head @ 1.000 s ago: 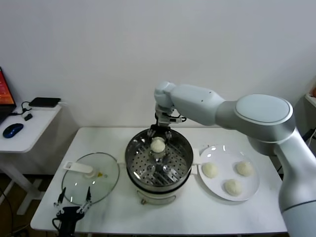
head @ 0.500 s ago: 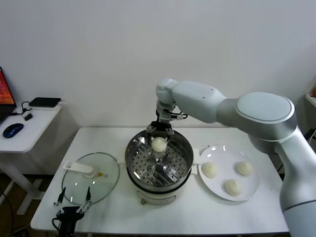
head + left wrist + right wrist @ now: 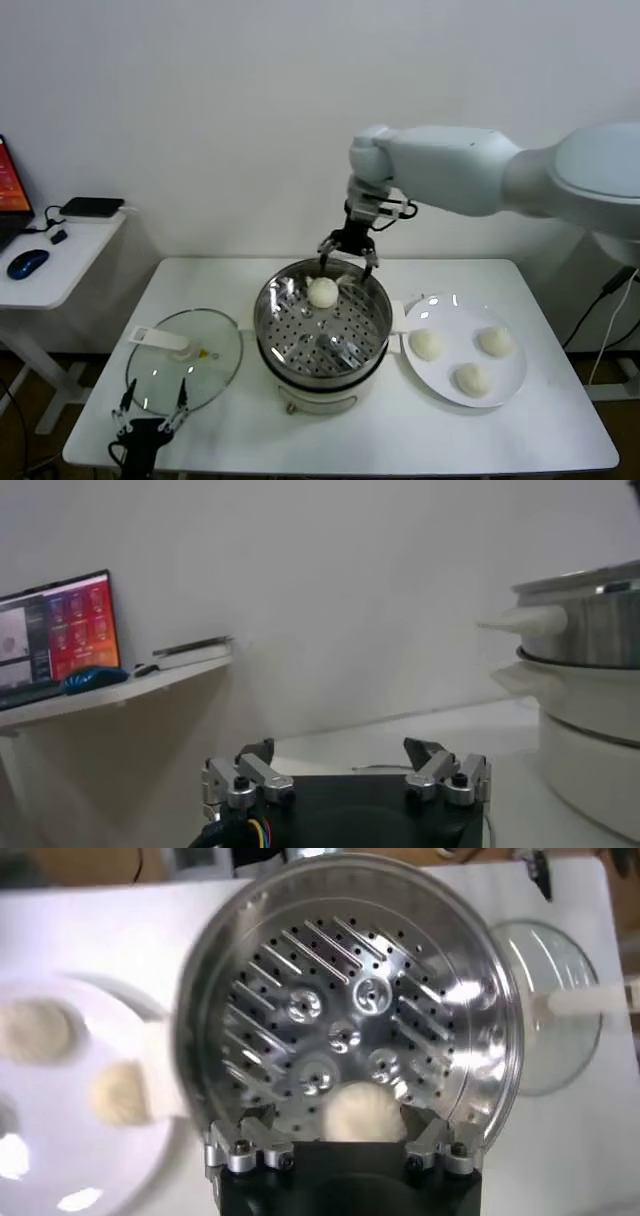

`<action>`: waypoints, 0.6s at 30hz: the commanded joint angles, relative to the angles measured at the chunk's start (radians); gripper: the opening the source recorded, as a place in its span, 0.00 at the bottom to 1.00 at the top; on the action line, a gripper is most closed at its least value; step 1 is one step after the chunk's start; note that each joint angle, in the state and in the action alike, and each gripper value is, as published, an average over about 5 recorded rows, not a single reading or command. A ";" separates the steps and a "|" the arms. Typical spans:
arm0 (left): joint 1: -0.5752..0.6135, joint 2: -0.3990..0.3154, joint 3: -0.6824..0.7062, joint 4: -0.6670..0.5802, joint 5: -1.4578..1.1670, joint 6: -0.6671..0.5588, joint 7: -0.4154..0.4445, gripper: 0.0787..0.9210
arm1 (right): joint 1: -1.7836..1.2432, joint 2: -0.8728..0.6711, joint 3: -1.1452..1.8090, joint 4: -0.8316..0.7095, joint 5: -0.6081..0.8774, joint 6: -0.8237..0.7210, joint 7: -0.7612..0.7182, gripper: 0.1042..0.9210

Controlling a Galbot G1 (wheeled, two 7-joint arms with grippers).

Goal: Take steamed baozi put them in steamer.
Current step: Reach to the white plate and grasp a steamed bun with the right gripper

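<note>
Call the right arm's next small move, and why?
Probably swing the right gripper over to the plate for another baozi. Its fingers are open and empty, raised above the steamer's back rim, and one baozi already sits free on the perforated floor. Three baozi are on the plate, not yet loaded. The left gripper is parked low by the glass lid.

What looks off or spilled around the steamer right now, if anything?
Nothing stands out. One baozi sits in the steamer, three on the plate, the glass lid lies flat on the table, and the right gripper hangs open above.
</note>
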 commanded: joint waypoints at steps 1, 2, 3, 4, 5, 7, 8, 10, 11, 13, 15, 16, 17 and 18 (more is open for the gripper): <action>-0.003 -0.039 0.009 0.000 -0.003 0.001 -0.001 0.88 | 0.207 -0.231 -0.300 0.258 0.224 -0.645 0.156 0.88; -0.003 -0.039 0.009 0.001 -0.003 0.000 -0.001 0.88 | 0.217 -0.244 -0.316 0.281 0.240 -0.686 0.162 0.88; -0.004 -0.038 0.010 0.002 -0.003 0.000 -0.001 0.88 | 0.226 -0.258 -0.328 0.308 0.259 -0.728 0.166 0.88; -0.005 -0.037 0.010 0.002 -0.004 0.000 -0.001 0.88 | 0.233 -0.268 -0.337 0.332 0.280 -0.757 0.167 0.88; -0.005 -0.037 0.011 0.003 -0.004 0.000 -0.001 0.88 | 0.238 -0.280 -0.342 0.359 0.303 -0.789 0.168 0.88; -0.005 -0.036 0.011 0.004 -0.005 -0.001 -0.001 0.88 | 0.235 -0.306 -0.339 0.407 0.336 -0.846 0.174 0.88; -0.006 -0.035 0.011 0.004 -0.005 -0.001 -0.001 0.88 | 0.229 -0.319 -0.336 0.423 0.345 -0.864 0.176 0.88; -0.006 -0.034 0.009 0.007 -0.006 -0.001 -0.001 0.88 | 0.200 -0.347 -0.321 0.447 0.352 -0.895 0.180 0.88; -0.007 -0.034 0.007 0.008 -0.006 -0.001 -0.001 0.88 | 0.178 -0.360 -0.310 0.454 0.349 -0.905 0.181 0.88; -0.007 -0.033 0.005 0.011 -0.006 -0.002 -0.001 0.88 | 0.125 -0.383 -0.280 0.458 0.330 -0.920 0.185 0.88; -0.007 -0.033 0.003 0.013 -0.007 -0.002 -0.001 0.88 | 0.063 -0.398 -0.245 0.445 0.298 -0.931 0.195 0.88; -0.007 -0.033 0.002 0.014 -0.007 -0.002 -0.001 0.88 | 0.037 -0.403 -0.228 0.434 0.279 -0.935 0.202 0.88; -0.007 -0.033 0.002 0.014 -0.007 -0.002 -0.001 0.88 | 0.010 -0.406 -0.210 0.421 0.258 -0.941 0.210 0.88; -0.006 -0.033 0.001 0.014 -0.007 -0.002 -0.001 0.88 | -0.015 -0.408 -0.194 0.408 0.240 -0.946 0.217 0.88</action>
